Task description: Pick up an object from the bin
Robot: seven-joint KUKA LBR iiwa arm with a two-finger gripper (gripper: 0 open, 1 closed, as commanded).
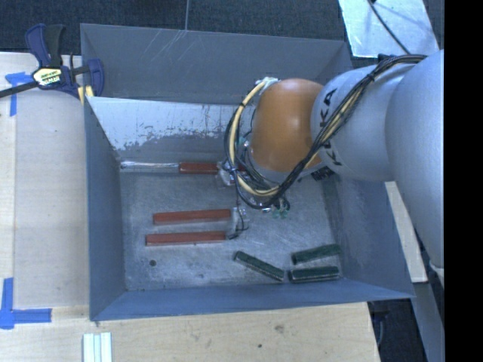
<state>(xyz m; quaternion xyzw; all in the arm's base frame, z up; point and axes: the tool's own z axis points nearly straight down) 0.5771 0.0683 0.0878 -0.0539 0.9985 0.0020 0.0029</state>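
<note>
Hanging low over the middle of the grey metal bin (pixel 211 66), gripper (pixel 238 223), set at the right-hand ends of two red-brown bars; whether it is released or clenched cannot be told, its orange cover (pixel 283 127) and looped cables (pixel 245 173) standing in the way. Nearest item: upper bar of the pair (pixel 192 217), flat on the bin floor at centre, long axis running left to right across the view, right end just beside the gripper. Lower bar of the pair (pixel 186 238), just beside and parallel to the first. Third red-brown bar (pixel 198 168), apart from these, along the foot of the back wall, same direction, its right end under the cables. Red-brown bars: three. Dark green bars: three, at the front right corner, well apart from the gripper; slanted green bar (pixel 259 266), its left end higher; upper green bar (pixel 315 254); front green bar (pixel 315 275), near the front wall.
</note>
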